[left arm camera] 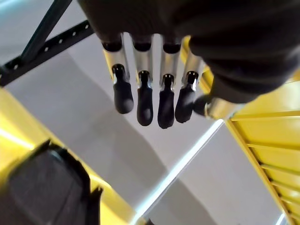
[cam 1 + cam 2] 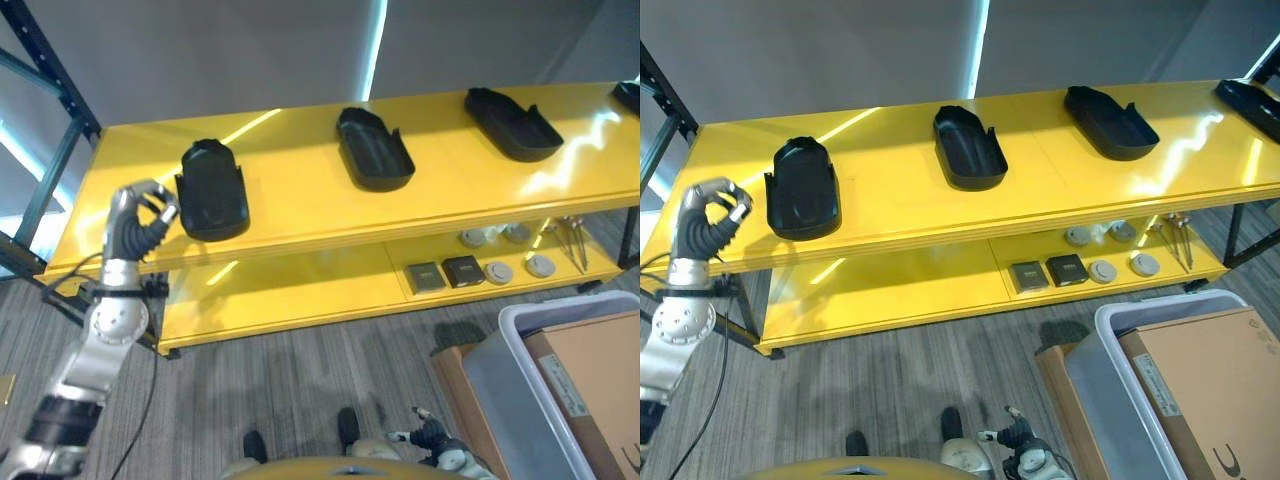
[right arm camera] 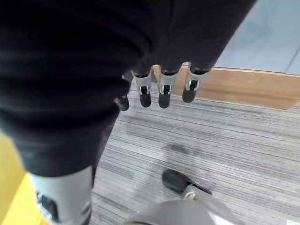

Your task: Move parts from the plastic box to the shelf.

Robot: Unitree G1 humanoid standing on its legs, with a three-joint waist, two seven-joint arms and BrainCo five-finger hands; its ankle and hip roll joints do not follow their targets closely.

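Observation:
Several black moulded parts lie in a row on the yellow shelf's top board: one at the left, one in the middle, one further right. My left hand is raised at the shelf's left front edge, just left of the leftmost part and apart from it. Its fingers are curled toward the thumb and hold nothing; the left wrist view shows the fingertips clear of the same part. My right hand hangs low with relaxed fingers over the carpet. The grey plastic box stands at the lower right.
A brown cardboard box sits in the plastic box. On the lower shelf board lie two small dark square pieces, round grey discs and thin metal tools. A dark rack post rises at the left.

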